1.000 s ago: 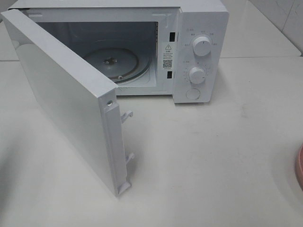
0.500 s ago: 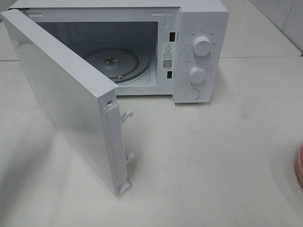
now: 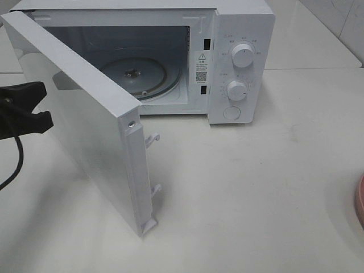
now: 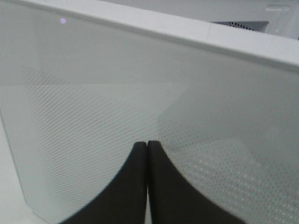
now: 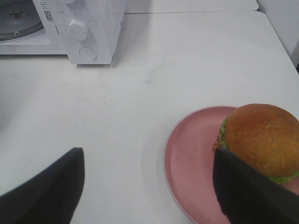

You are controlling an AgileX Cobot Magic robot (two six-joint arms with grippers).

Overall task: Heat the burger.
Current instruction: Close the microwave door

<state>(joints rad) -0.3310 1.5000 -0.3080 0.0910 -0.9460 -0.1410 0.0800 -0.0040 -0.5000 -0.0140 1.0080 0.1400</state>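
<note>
Microwave (image 3: 239, 34) open, only its glass turntable (image 3: 136, 75) inside

My left pincer (image 4: 147, 145) is shut in front of the door (image 3: 79, 119); my right pincer (image 5: 148, 175), spread, flanks the burger (image 5: 261, 140) on its pink plate (image 5: 191, 158)

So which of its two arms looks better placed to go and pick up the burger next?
The right. Its claw is open just above the burger on the pink plate. The left claw is shut, facing the open microwave door, far from the burger.
</note>
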